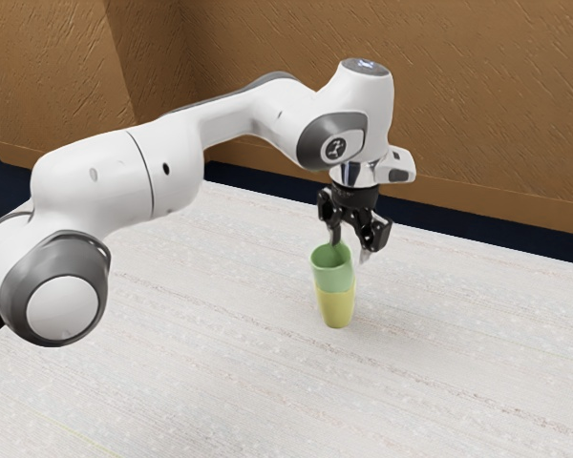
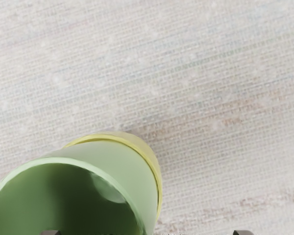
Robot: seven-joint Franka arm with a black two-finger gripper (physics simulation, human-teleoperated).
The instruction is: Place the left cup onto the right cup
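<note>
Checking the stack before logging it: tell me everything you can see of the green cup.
The green cup is a plain, smooth, plastic-looking tumbler, empty, mouth up. It stands upright, its lower part nested inside the yellow cup, which rests on the pale table. The open tool hangs over it, straddling one side of its rim without clamping it.

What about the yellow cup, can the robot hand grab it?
Probably not from above. The green cup sits inside the yellow cup and covers its mouth, and the open gripper hangs over the green cup's rim. Only the yellow cup's lower side is bare.
</note>
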